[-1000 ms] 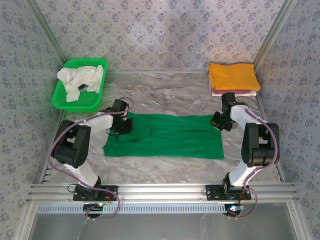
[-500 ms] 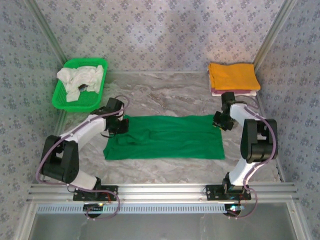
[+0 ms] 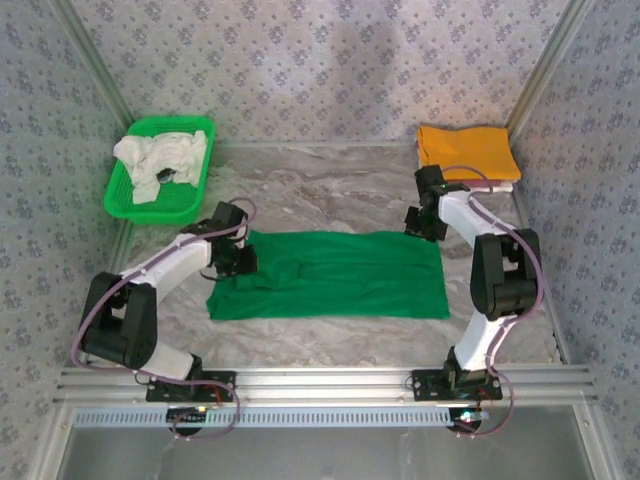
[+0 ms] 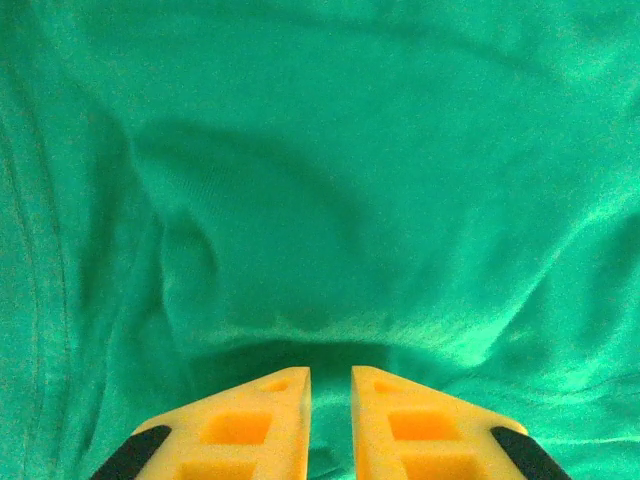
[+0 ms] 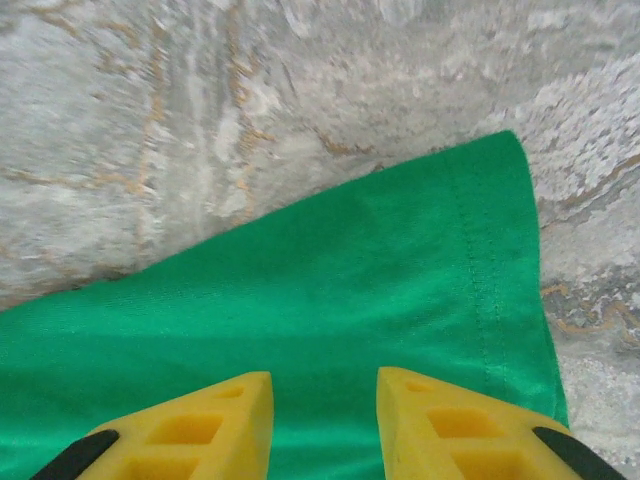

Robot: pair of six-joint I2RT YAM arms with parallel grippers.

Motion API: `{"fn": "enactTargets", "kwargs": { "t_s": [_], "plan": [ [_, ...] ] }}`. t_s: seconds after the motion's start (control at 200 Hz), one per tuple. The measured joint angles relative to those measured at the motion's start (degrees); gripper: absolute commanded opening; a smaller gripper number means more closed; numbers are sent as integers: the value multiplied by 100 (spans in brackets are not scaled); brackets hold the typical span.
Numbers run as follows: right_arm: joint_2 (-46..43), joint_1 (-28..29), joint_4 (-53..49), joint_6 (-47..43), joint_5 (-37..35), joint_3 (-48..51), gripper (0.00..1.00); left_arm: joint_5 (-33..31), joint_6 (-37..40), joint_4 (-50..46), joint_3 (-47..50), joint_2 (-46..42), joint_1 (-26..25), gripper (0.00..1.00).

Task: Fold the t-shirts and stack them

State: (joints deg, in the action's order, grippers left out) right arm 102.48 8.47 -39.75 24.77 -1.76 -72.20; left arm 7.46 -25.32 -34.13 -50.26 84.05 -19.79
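Two hands flank the green t-shirt (image 3: pixel 330 275), which lies flat mid-frame on the table (image 3: pixel 330 190). Expect it to be light, limp and quick to sag, so take it by corners and hems. Your left hand (image 4: pixel 330 375) looks nearly together on a pucker of cloth. Your right hand (image 5: pixel 325 385) is apart over the upper-right corner. The orange-yellow t-shirt (image 3: pixel 465 152) at upper right and the basket (image 3: pixel 125 200) at upper left stand clear of the fold.
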Motion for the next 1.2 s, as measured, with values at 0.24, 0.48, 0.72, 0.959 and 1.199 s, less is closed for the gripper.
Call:
{"fn": "enactTargets", "kwargs": {
  "t_s": [0.24, 0.48, 0.72, 0.959, 1.199],
  "plan": [
    [175, -166, -39, -2, -2, -2, 35, 197, 131, -330, -72, -114, 79, 32],
    [186, -179, -33, -46, 50, -2, 33, 197, -83, 98, -898, 105, 330, 24],
    [411, -221, 39, -120, 186, -2, 32, 116, -435, 529, -890, 1360, 330, 24],
    [450, -363, 179, -170, 304, 212, 33, 37, -586, 697, -1224, 1928, 330, 24],
    [-221, -487, 481, -11, 442, 1215, 33, 70, -409, 778, -3403, 3515, 330, 24]
  ]
}}
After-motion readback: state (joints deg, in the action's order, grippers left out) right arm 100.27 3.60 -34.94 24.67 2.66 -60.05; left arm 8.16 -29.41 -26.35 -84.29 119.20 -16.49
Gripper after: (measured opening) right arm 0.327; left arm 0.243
